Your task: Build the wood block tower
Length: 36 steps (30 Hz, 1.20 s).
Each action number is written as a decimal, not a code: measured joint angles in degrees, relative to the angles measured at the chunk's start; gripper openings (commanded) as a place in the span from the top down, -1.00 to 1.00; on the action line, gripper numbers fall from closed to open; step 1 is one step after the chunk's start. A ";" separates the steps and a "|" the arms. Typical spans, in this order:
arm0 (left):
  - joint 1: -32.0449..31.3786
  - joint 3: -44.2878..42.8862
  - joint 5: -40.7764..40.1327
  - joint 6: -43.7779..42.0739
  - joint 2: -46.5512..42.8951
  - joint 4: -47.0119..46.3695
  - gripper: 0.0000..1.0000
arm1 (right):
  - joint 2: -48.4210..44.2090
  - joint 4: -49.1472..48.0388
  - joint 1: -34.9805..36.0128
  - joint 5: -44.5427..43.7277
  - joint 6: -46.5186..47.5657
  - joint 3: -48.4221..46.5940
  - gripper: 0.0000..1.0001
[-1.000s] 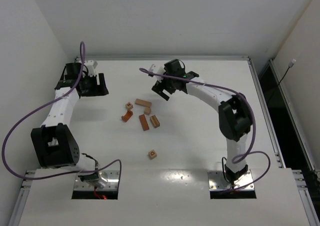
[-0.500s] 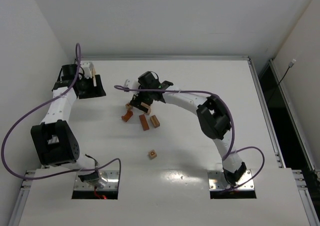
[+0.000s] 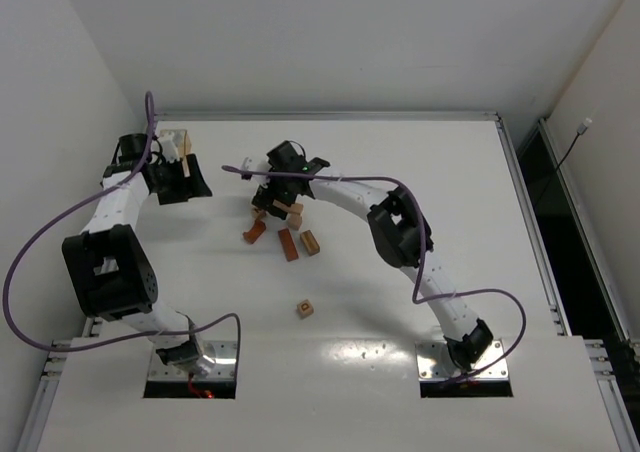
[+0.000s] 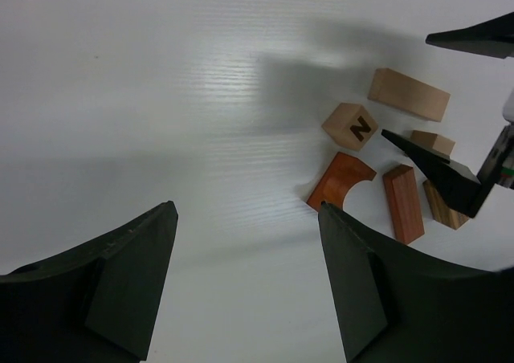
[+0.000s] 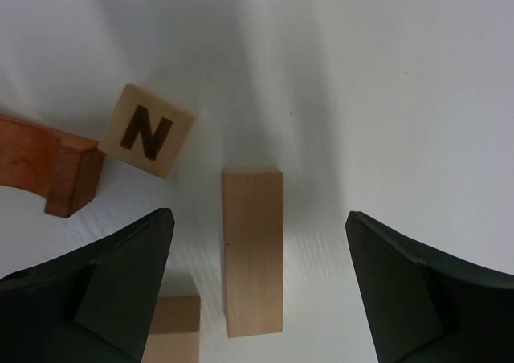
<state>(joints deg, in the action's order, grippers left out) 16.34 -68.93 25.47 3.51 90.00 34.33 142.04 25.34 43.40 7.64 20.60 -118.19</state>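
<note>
The right end effector has swung left from the far middle of the worktop over the last second. It now hangs over the cluster of blocks, its fingers spread wide and gripping nothing. The left end effector has drifted only a little downward; its fingers are also apart and empty. The blocks themselves lie where they lay before.

Directly beneath the right end effector is the tan bar, flat on the worktop. In the wrist view its long axis runs up and down, so its narrow width sits between the two fingers, clear of both. Left of the bar's far end is the N cube, turned at a slant with the printed letter facing up. One corner of it is at the arch piece, though whether they touch I cannot tell. The arch is reddish-brown, and its curved cut-out faces the rest of the cluster in the left wrist view. A small tan cube lies by the bar's near end.

Further out, a reddish bar and a paler striped block lie side by side, roughly parallel. All are smooth wood with visible grain. A lone cube (dark mark on top) sits well apart, nearer the arm bases.
</note>
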 measured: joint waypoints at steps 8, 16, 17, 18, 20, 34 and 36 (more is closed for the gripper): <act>0.87 0.00 2.21 0.44 0.98 0.33 -0.36 | 3.06 4.52 -1.97 2.01 -1.49 -4.87 -0.43; 1.68 -0.24 4.28 1.38 2.40 0.33 -0.36 | 3.32 8.33 -3.76 4.42 -2.86 -7.37 -0.24; 1.90 -0.37 4.61 1.53 2.99 0.31 -0.36 | 3.32 8.79 -3.89 4.63 -2.86 -7.48 -0.24; 2.21 -0.46 4.90 1.62 3.56 0.33 -0.36 | 3.32 9.33 -3.96 4.81 -2.84 -7.54 -0.30; 2.73 -0.48 5.16 1.73 4.44 0.33 -0.36 | 3.34 10.21 -3.91 5.05 -2.84 -7.52 -0.37; 4.00 -0.68 6.64 1.75 4.83 0.39 -0.36 | 4.24 11.58 -2.78 5.31 -2.19 -6.29 -0.09; 4.00 -0.72 6.75 1.75 4.92 0.39 -0.36 | 4.28 11.65 -2.64 4.50 -2.36 -6.51 0.09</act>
<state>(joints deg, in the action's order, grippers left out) 20.34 -69.65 32.23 5.26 94.91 34.72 146.32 36.99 40.75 12.14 18.24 -124.70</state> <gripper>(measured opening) 0.679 0.536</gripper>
